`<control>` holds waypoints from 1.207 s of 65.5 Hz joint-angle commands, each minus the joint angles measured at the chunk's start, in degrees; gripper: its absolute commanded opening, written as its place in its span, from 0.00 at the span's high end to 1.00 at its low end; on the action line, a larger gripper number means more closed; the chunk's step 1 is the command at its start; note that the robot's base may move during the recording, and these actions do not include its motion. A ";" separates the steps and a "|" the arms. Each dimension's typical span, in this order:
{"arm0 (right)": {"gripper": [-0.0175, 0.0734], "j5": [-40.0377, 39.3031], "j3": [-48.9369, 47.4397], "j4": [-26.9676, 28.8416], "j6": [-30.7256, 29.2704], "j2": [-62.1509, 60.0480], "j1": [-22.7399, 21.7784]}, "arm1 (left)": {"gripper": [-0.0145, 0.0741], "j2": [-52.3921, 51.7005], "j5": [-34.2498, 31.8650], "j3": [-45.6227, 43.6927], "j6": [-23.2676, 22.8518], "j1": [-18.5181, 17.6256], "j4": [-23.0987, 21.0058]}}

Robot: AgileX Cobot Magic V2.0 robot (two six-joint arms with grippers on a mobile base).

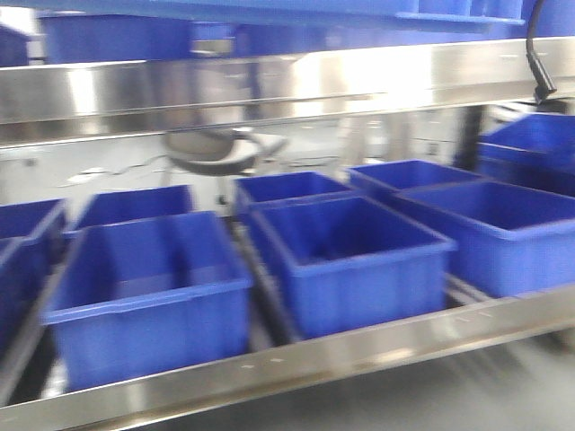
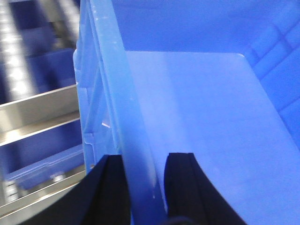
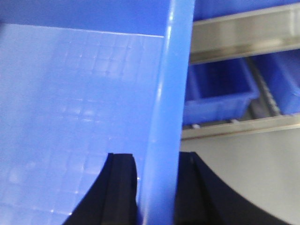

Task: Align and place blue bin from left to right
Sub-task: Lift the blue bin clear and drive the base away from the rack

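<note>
The blue bin (image 2: 197, 122) is held up between both arms. My left gripper (image 2: 143, 187) is shut on its left wall, one black finger (image 2: 112, 192) outside and the other inside, with the thick rim between them. My right gripper (image 3: 157, 187) is shut on the right wall (image 3: 171, 93) in the same way, and the bin's gridded floor (image 3: 70, 108) shows beside it. In the front view only the bin's underside (image 1: 269, 11) shows, along the top edge, above the shelf. Neither gripper appears there.
Several more blue bins stand side by side on the lower shelf, among them a left one (image 1: 148, 287), a middle one (image 1: 350, 260) and a right one (image 1: 503, 233). A steel front rail (image 1: 296, 364) and an upper steel beam (image 1: 269, 85) frame them. A black cable (image 1: 537, 54) hangs at top right.
</note>
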 commanded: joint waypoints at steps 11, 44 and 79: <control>0.88 -7.36 -0.78 4.97 -1.36 -1.08 1.01 | 0.96 -1.13 -4.99 -1.01 1.08 -1.45 -7.74; 0.88 -7.36 -0.78 4.97 -1.36 -1.08 1.01 | 0.96 -1.13 -4.99 -1.01 1.08 -1.45 -7.74; 0.88 -7.36 -0.78 4.97 -1.36 -1.08 1.01 | 0.96 -1.13 -4.99 -1.01 1.08 -1.45 -7.74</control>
